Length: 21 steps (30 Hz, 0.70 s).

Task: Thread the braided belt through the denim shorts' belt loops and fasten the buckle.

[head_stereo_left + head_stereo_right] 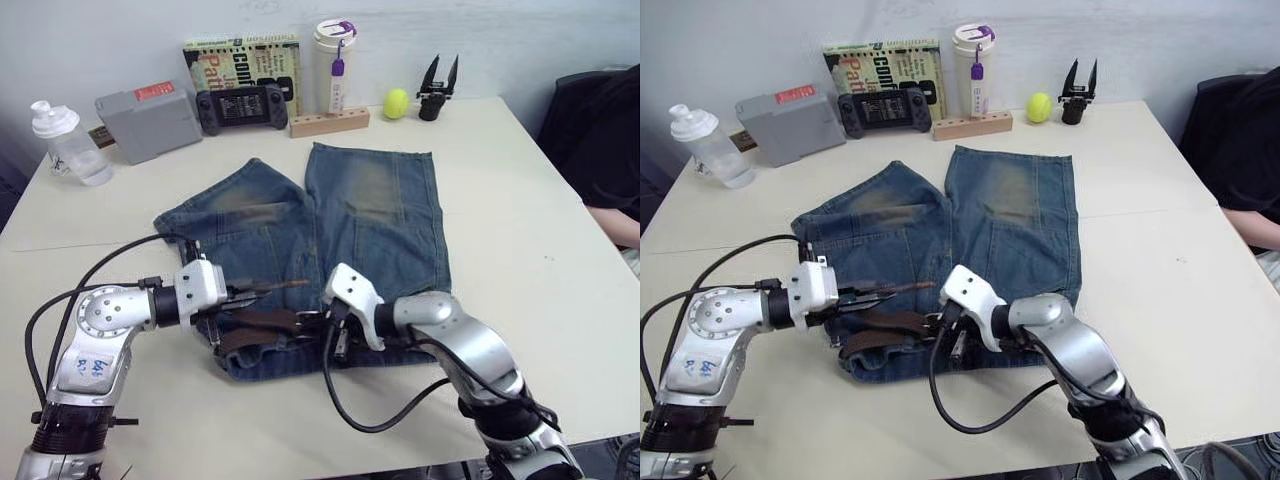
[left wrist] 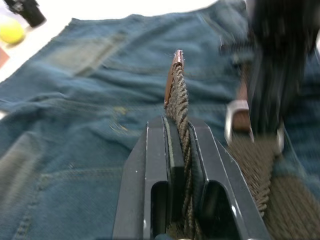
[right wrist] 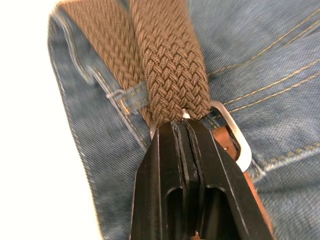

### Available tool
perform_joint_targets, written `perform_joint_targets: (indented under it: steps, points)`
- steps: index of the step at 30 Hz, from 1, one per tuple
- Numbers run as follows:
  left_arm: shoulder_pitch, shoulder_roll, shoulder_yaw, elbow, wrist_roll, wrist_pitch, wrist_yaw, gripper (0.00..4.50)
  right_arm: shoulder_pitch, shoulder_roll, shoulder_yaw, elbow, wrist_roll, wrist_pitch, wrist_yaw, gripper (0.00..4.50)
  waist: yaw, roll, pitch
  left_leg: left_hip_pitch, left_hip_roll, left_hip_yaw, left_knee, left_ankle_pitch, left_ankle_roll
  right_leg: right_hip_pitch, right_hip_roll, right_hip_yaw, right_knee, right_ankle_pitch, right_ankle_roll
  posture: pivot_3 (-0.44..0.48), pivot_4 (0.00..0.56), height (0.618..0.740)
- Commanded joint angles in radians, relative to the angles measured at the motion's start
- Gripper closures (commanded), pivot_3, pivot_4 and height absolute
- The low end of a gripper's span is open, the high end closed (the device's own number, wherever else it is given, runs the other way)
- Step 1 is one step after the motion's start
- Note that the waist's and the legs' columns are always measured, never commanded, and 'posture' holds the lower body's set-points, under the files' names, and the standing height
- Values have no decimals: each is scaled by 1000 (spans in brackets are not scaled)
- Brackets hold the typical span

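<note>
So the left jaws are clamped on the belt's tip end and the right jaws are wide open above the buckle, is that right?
Not quite. The right gripper is shut, pressed at the buckle on the braided belt, as the right wrist view shows. The left gripper does clamp the tip end.

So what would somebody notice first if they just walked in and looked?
Probably the denim shorts spread flat in the middle of the table. At their near waistband, the left gripper pinches the braided belt near its tip, while the right gripper is closed by the silver buckle.
</note>
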Motion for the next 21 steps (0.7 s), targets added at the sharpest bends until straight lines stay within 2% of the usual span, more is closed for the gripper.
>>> perform_joint_targets:
  steps: [1,3,4,5,9,10,15,21]
  points:
    - [26,25,-5,-42,31,-75,15,4500,57,-12,-86,-202,57,-25,-56,3722,1,-2,3,0,0,0,0,0,1,0,0,0,0,0,0,0,150,705]
    - [29,21,-2,-47,14,-65,21,4500,98,-72,-59,-244,38,-93,-54,2788,2,-3,4,0,0,0,0,-2,4,0,0,0,0,0,0,0,150,705]
    - [29,21,-1,-50,9,-63,23,4500,119,-123,-23,-251,-5,-167,-58,2496,3,-3,4,0,0,1,0,-2,5,0,0,0,0,0,0,0,150,705]
    - [30,25,-2,-51,8,-64,23,4500,136,-168,11,-249,-45,-239,-66,1996,8,-4,5,0,0,3,0,-3,5,0,0,0,0,0,0,0,150,705]
    - [20,28,3,-55,-11,-47,27,4500,183,-270,82,-177,-171,-488,-131,206,11,-7,8,0,0,9,1,-3,5,0,0,0,-1,0,0,0,150,705]
    - [19,31,2,-53,-11,-49,26,4500,186,-277,91,-156,-198,-529,-151,31,11,-8,8,1,0,10,1,-3,5,0,1,0,0,0,0,0,150,705]
    - [11,38,6,-47,-27,-42,26,4500,203,-299,159,-73,-343,-674,-217,31,18,-9,9,1,0,11,2,-2,5,0,1,1,2,0,0,0,150,705]
    - [3,47,8,-40,-35,-44,25,4500,240,-283,188,-46,-443,-726,-271,31,19,-10,10,1,0,11,2,-2,5,1,1,2,2,0,0,0,150,705]
